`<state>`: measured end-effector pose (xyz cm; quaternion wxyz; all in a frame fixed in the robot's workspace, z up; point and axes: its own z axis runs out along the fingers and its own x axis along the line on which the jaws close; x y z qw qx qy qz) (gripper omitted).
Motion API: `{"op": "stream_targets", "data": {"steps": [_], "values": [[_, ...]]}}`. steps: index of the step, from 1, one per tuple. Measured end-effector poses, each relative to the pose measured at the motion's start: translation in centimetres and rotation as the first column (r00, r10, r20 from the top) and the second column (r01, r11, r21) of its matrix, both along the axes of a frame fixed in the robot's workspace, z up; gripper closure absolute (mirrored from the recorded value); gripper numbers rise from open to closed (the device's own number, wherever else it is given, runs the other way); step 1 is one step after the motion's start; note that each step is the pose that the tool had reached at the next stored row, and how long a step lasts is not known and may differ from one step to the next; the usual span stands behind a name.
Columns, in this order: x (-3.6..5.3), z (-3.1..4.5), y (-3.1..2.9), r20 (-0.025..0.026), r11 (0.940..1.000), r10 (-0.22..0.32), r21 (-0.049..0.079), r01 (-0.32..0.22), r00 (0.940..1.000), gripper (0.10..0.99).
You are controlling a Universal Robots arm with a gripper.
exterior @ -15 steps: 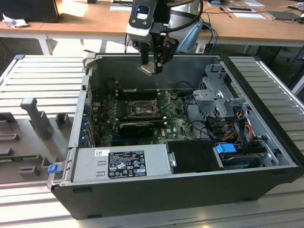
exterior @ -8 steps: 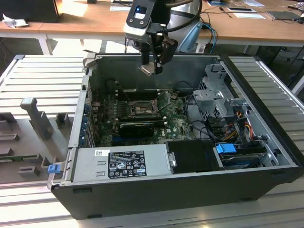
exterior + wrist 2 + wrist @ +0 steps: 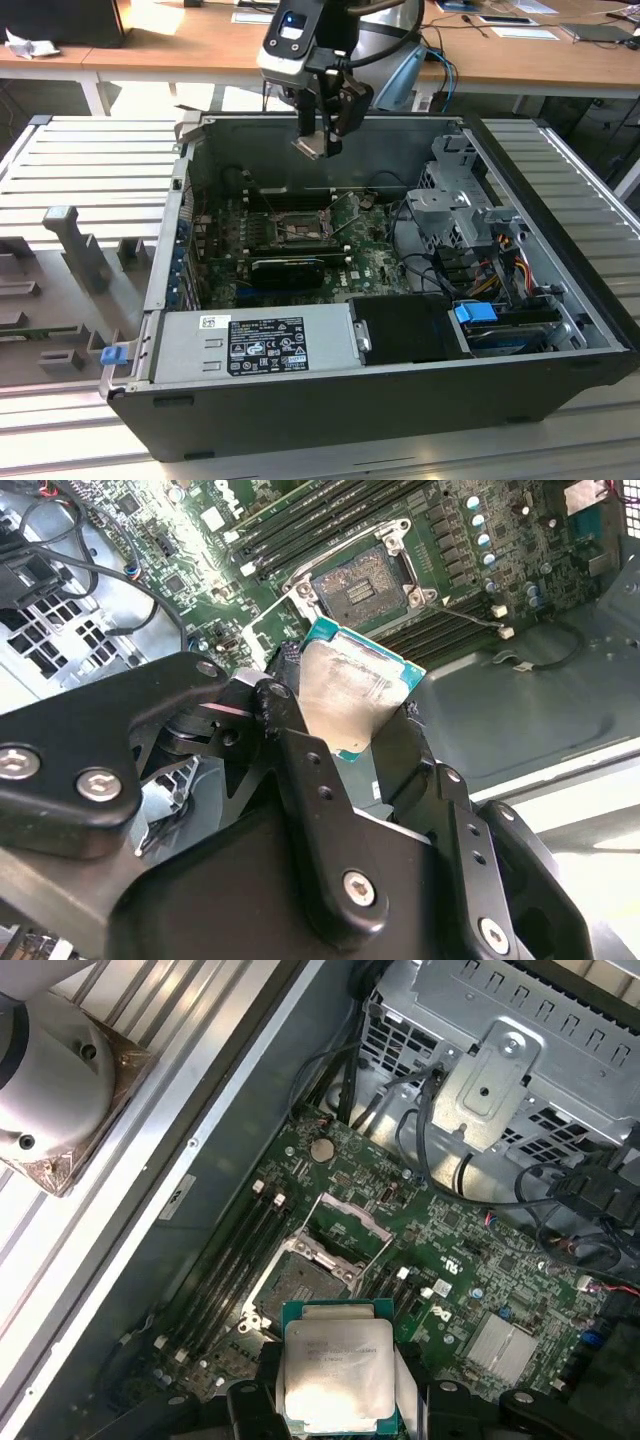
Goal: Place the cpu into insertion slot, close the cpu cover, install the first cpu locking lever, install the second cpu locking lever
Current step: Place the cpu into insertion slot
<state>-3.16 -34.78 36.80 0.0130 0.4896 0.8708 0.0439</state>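
Note:
My gripper (image 3: 322, 135) hangs over the open computer case, shut on the cpu (image 3: 310, 148), a small square chip with a dull silver top and a green edge. In both wrist views the black fingers clamp the cpu (image 3: 350, 680) (image 3: 335, 1370) by two opposite edges. The chip is well above the green motherboard (image 3: 470, 1270), apart from it. Below lies the insertion slot (image 3: 300, 1282) (image 3: 360, 585) (image 3: 298, 228), a square black recess, uncovered. The cpu cover (image 3: 356, 1214), a thin metal frame with a window, stands swung up at the slot's side toward the drive cage.
A grey power supply box (image 3: 250, 345) fills the case's near side. A metal drive cage (image 3: 460, 200) with cables stands at the exterior view's right. A long black block (image 3: 290, 268) lies just in front of the slot. Memory slots (image 3: 235, 1260) flank the socket.

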Motion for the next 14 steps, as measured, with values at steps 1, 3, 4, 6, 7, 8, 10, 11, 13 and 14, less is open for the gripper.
{"op": "stream_targets", "data": {"steps": [1, 3, 4, 6, 7, 8, 10, 11, 13, 14], "values": [[0.0, 0.0, 0.0, 0.0, 1.0, -0.005, 0.0, 0.005, 1.0, 0.557], [0.0, -0.01, 0.0, 0.0, 0.9999, -0.016, 0.0, 0.016, 0.9999, 0.557], [0.0, -0.01, 0.03, 0.0, 0.9998, -0.02, 0.0, 0.02, 0.9998, 0.557], [0.0, -0.01, 0.09, 0.0, 0.9992, -0.039, 0.0, 0.039, 0.9992, 0.557], [-0.01, -0.01, 0.09, 0.0, 0.9989, -0.047, 0.0, 0.047, 0.9989, 0.557], [-0.01, -0.02, 0.09, 0.0, 0.9982, -0.06, 0.0, 0.06, 0.9982, 0.557], [-0.01, -0.02, 0.09, 0.0, 0.9975, -0.071, 0.0, 0.071, 0.9975, 0.557], [-0.01, -0.02, 0.09, 0.0, 0.997, -0.077, 0.0, 0.077, 0.997, 0.557], [-0.01, -0.02, 0.09, 0.0, 0.9961, -0.088, 0.0, 0.088, 0.9961, 0.557], [-0.01, -0.02, 0.09, 0.0, 0.9957, -0.093, 0.0, 0.093, 0.9957, 0.557]]}}
